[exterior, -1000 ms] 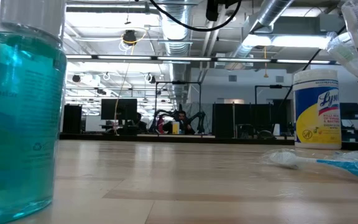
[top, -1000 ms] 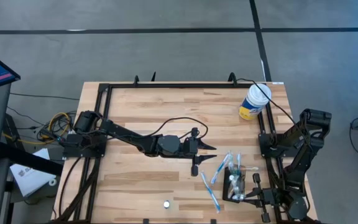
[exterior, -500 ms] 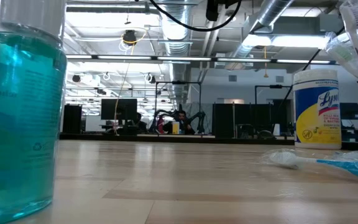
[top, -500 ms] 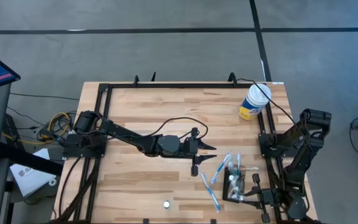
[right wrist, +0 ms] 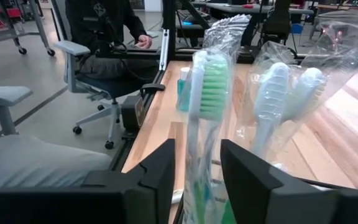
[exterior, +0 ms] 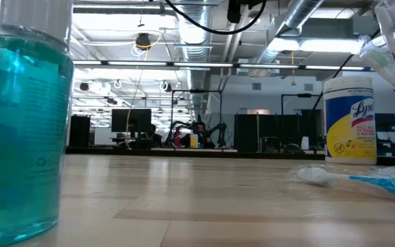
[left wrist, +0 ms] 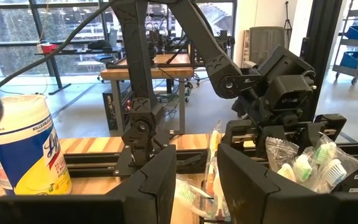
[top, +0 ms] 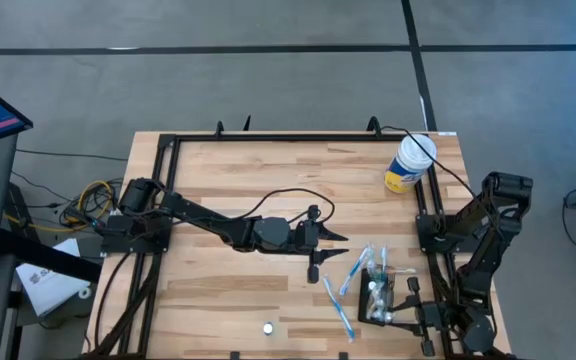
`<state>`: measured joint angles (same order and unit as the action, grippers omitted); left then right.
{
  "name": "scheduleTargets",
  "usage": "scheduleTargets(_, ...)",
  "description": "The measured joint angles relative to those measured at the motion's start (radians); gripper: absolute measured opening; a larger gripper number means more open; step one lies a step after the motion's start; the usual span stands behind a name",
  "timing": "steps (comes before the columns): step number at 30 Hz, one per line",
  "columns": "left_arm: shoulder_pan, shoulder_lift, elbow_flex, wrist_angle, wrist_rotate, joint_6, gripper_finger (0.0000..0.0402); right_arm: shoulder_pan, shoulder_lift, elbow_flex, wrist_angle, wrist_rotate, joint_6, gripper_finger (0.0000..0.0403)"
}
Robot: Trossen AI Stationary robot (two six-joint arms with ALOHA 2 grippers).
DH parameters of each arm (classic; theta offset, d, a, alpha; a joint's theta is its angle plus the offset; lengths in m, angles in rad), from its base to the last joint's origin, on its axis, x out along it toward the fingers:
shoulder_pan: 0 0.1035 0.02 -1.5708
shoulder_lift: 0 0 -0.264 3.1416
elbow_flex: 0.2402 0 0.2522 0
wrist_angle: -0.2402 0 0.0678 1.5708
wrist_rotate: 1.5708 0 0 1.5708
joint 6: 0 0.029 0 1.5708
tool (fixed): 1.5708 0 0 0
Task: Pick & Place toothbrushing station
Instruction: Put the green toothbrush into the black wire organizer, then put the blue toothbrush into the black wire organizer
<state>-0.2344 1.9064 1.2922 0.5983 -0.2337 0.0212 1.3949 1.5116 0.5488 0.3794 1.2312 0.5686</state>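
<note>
The toothbrushing station (top: pixel 376 300), a small black box, stands near the table's right front corner with several wrapped toothbrushes upright in it. My right gripper (top: pixel 396 306) reaches it from the right. Its fingers are open in the right wrist view, on either side of a wrapped green-bristled toothbrush (right wrist: pixel 211 93). Two more wrapped toothbrushes (top: pixel 353 272) lie flat on the table left of the station. My left gripper (top: pixel 330 245) hovers open over the table's middle, pointing toward the station with nothing between its fingers (left wrist: pixel 197 186). My right gripper has its fingers level on both sides of the green toothbrush's wrapped neck (right wrist: pixel 205 155), below the bristles. A gap shows beside one finger (right wrist: pixel 157 180). Whether the other finger touches the wrapper I cannot tell. The toothbrush stands upright.
A yellow-and-blue wipes canister (top: pixel 408 163) with a white lid stands at the far right corner. A teal liquid bottle (exterior: pixel 19 130) stands by the near edge, its cap (top: pixel 267 327) seen from above. Black frame rails (top: pixel 298 138) border the table. A person sits beyond the table (right wrist: pixel 104 31).
</note>
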Motion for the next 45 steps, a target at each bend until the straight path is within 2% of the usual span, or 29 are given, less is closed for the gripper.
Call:
scheduleTargets(16,0.000,0.000,0.000,0.000,0.000,0.000,0.0111,-0.001,-0.006,0.000,-0.022,0.020,-0.003,0.0130)
scheduleTargets(30,0.000,0.000,0.000,-0.001,0.000,0.000,0.0111,-0.032,-0.166,0.001,-0.174,0.025,-0.002,0.0138)
scheduleTargets(35,0.000,0.000,0.000,-0.001,0.000,0.000,0.0111,-0.041,-0.218,0.001,-0.194,-0.051,0.000,0.0138)
scheduleTargets(41,0.000,0.000,0.000,-0.001,0.000,0.000,0.0111,-0.040,-0.234,0.001,-0.213,-0.062,0.000,0.0144)
scheduleTargets(45,0.000,0.000,0.000,-0.002,0.000,0.000,0.0111,-0.039,-0.235,0.001,-0.226,-0.111,0.013,0.0146)
